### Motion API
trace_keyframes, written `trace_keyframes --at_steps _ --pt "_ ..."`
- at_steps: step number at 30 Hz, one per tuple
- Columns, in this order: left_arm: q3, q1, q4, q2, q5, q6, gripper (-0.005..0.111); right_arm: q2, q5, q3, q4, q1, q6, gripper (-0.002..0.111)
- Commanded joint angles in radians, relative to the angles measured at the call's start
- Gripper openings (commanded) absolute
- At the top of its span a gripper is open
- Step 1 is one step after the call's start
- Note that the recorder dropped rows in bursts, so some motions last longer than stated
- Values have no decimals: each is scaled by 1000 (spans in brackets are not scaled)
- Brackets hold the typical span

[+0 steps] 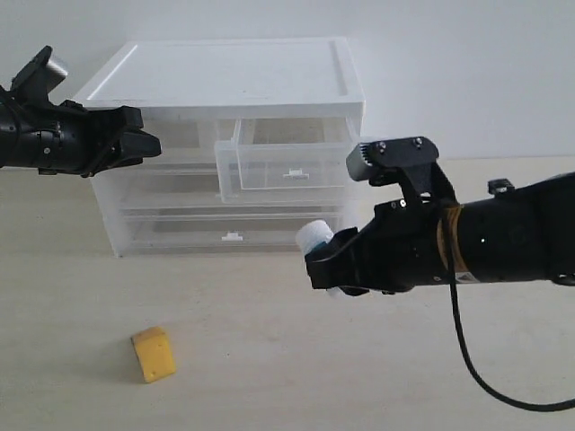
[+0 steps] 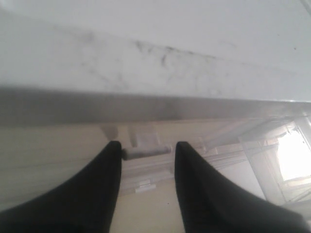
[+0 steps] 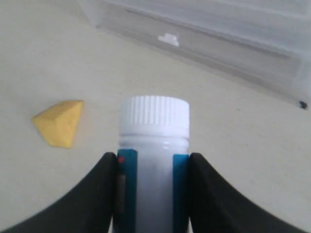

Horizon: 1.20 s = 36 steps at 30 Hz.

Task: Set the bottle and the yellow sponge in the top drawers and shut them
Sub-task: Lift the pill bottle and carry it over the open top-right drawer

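Observation:
The white bottle [image 3: 154, 145] with a teal label is held between the fingers of my right gripper [image 3: 153, 167]. In the exterior view its cap [image 1: 314, 236] sticks out of the right gripper [image 1: 328, 267], above the table in front of the cabinet's lower drawers. The yellow sponge [image 1: 154, 354] [image 3: 58, 121] lies on the table at the front left. The right top drawer [image 1: 289, 163] is pulled out; the left top drawer [image 1: 184, 135] looks pushed in. My left gripper [image 1: 146, 144] [image 2: 146, 149] is closed on that drawer's white tab handle [image 2: 146, 152].
The translucent drawer cabinet [image 1: 225, 76] with a white top stands at the back of the table. Two wide lower drawers [image 1: 232, 232] [image 3: 204, 39] are shut. A black cable [image 1: 485, 382] hangs from the right arm.

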Motion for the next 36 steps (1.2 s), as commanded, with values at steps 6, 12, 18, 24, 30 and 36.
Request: trace_keyframes --at_steps 6,12,18,24,30,36 --pt "-11 0 10 1 -5 3 35 -76 -112 -224 -432 0 349 0" --pt "-11 0 20 1 -3 3 35 -76 -132 -381 -432 0 228 0" --pt "-11 0 24 1 -3 3 35 -41 -10 -427 -432 0 79 0" --pt "-11 0 23 1 2 3 35 53 77 -453 -432 0 -77 0" --pt "-11 0 21 1 21 3 35 123 92 -524 -432 0 -74 0" --pt "-11 0 21 1 21 3 35 177 193 -543 -432 0 -79 0"
